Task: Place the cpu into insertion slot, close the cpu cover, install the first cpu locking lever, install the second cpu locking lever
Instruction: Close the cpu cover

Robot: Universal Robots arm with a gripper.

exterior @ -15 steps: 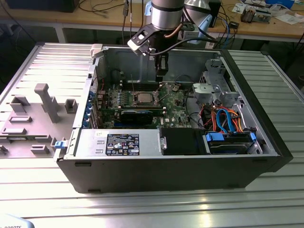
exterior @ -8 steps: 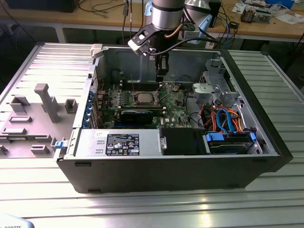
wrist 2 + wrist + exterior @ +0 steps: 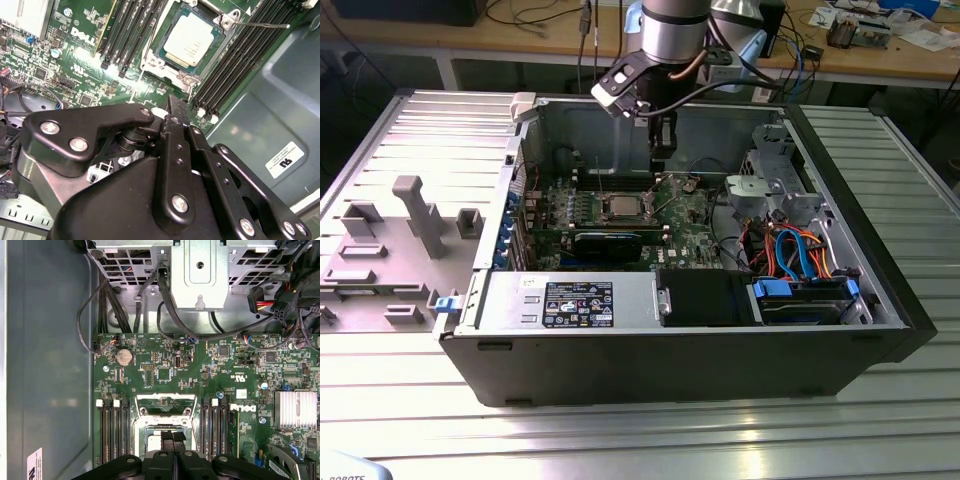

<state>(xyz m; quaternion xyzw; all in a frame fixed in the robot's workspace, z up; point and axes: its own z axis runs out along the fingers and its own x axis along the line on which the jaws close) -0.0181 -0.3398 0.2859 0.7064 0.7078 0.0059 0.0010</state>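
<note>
On the ribbed tabletop (image 3: 410, 400) an open computer case (image 3: 670, 365) is seen. Left of its middle in the exterior view, the cpu (image 3: 189, 44) is found seated flat, silver top up, in the insertion slot (image 3: 159, 64). The chip is judged light, rigid and fragile, best touched only at its edges. Just to the exterior view's right, the end effector (image 3: 662, 158) is held above the board, its fingers (image 3: 167, 440) closed together with nothing gripped. A thin locking lever (image 3: 262, 24) is shown standing free. It is judged springy and best pressed near its tip.
</note>
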